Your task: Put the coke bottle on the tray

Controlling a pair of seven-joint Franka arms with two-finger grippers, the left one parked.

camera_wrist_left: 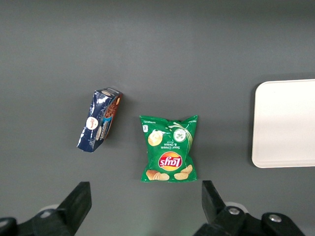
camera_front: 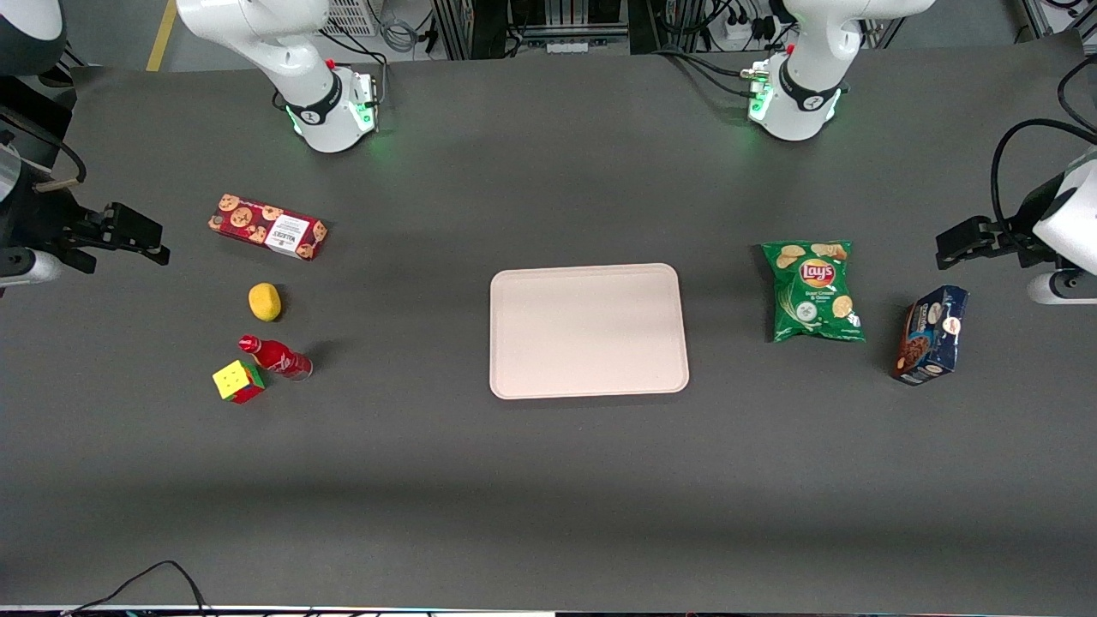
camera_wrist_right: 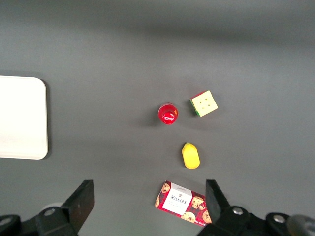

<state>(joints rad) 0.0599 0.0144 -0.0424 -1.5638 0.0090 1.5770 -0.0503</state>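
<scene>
The coke bottle [camera_front: 276,357], small and red with a red cap, stands upright on the dark table at the working arm's end, near but clearly apart from the puzzle cube [camera_front: 237,381]. The right wrist view shows it from above as a red cap [camera_wrist_right: 168,113]. The pale beige tray [camera_front: 589,331] lies bare at the table's middle and also shows in the right wrist view [camera_wrist_right: 22,118]. My right gripper [camera_front: 144,240] hangs open and empty, high above the table's working-arm end, well apart from the bottle. Its fingers [camera_wrist_right: 84,195] are spread wide.
A yellow lemon [camera_front: 265,302] and a red cookie box [camera_front: 267,226] lie farther from the front camera than the bottle. A green chips bag [camera_front: 814,290] and a blue cookie box [camera_front: 932,334] lie toward the parked arm's end.
</scene>
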